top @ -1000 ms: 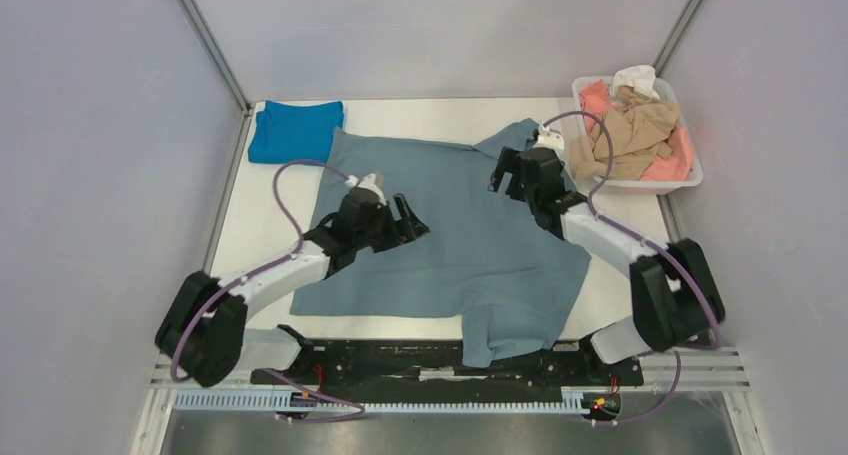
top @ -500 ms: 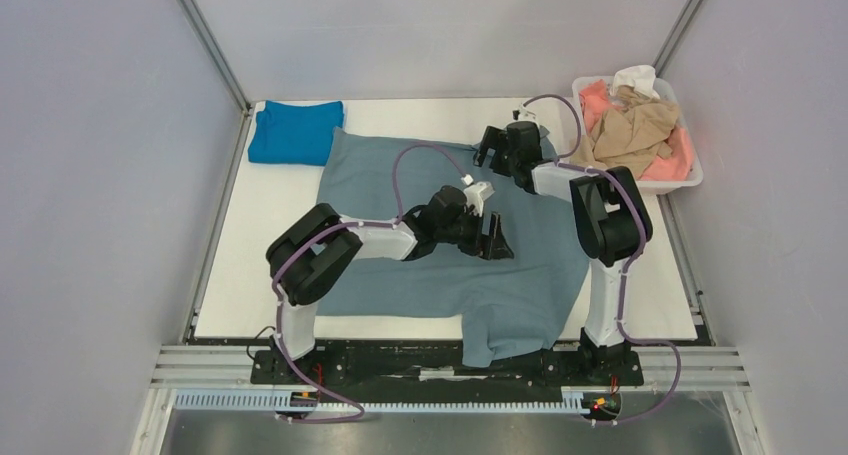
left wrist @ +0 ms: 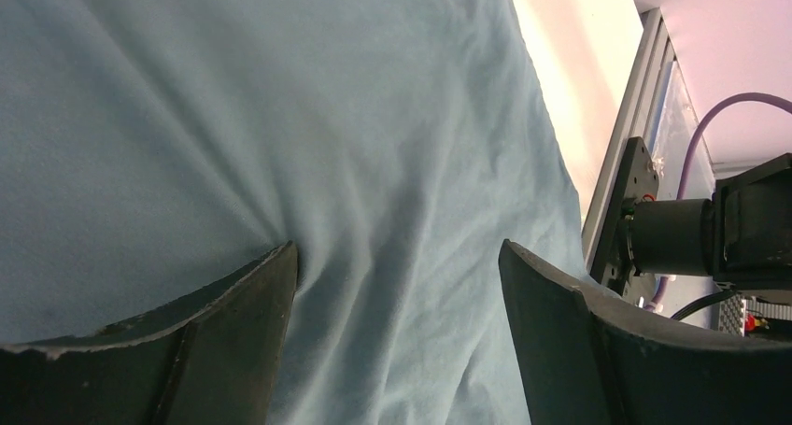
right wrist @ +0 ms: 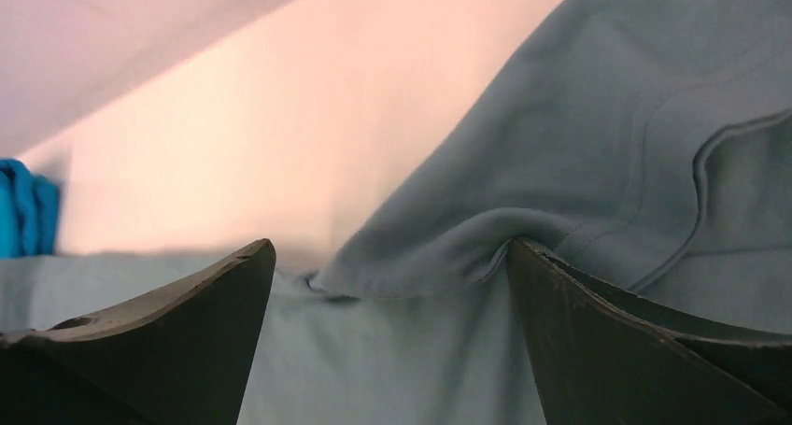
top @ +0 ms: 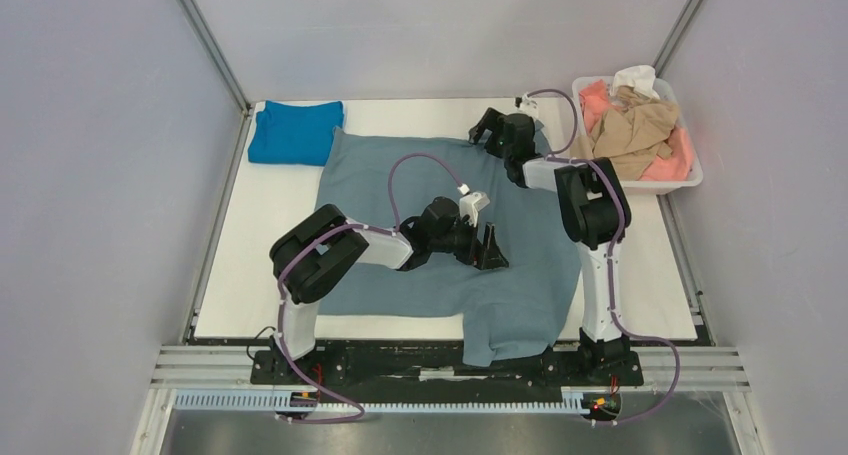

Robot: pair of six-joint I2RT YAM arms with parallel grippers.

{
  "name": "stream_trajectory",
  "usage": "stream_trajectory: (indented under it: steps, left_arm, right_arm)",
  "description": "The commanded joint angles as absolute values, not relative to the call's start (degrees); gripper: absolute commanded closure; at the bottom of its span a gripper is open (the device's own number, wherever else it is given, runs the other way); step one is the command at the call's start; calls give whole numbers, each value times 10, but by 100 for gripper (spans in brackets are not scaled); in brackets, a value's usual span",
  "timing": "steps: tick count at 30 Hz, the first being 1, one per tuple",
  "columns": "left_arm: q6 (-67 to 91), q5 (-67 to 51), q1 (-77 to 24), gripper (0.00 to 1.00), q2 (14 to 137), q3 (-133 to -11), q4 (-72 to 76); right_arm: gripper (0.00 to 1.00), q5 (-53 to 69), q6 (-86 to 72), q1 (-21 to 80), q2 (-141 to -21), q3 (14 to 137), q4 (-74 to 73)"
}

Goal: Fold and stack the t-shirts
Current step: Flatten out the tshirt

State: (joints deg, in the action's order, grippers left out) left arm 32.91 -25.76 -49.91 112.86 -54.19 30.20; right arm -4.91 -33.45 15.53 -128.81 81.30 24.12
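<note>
**Smoothing out the dusty grey-blue cotton t-shirt ahead of its first fold**

Spread across the middle of the white table, one flap hanging over the near edge. Folded bright blue t-shirt at the table's far left corner, white plastic tub of tan, salmon-pink and white shirts on its far right corner. Left gripper splayed, grasping nothing, fingertips pressing cloth at mid-table. Right gripper likewise agape, straddling a raised ridge of cloth near the table's far edge. Best to pinch low on that ridge, draw it outward until flat, and pin lightly with the left to prevent bunching.
</note>
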Motion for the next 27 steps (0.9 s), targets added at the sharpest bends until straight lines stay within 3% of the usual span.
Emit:
stream_trajectory:
  steps: [1, 9, 18, 22, 27]
  left_arm:
    - [304, -270, -504, 14, 1172, -520, 219]
    - [295, -266, -505, 14, 1177, -525, 206]
    - [281, -243, -505, 13, 1144, -563, 182]
    - [281, -229, -505, 13, 1121, -564, 174]
    - [281, -218, -505, 13, 1103, -573, 169]
  right_arm:
    - [2, -74, -367, 152, -1368, 912, 340]
    - [2, -121, -349, 149, -1499, 1128, 383]
    - [2, -86, -77, 149, -1415, 1191, 308]
    - [2, -73, 34, 149, -1359, 1171, 266]
    - [2, -102, -62, 143, -1227, 982, 197]
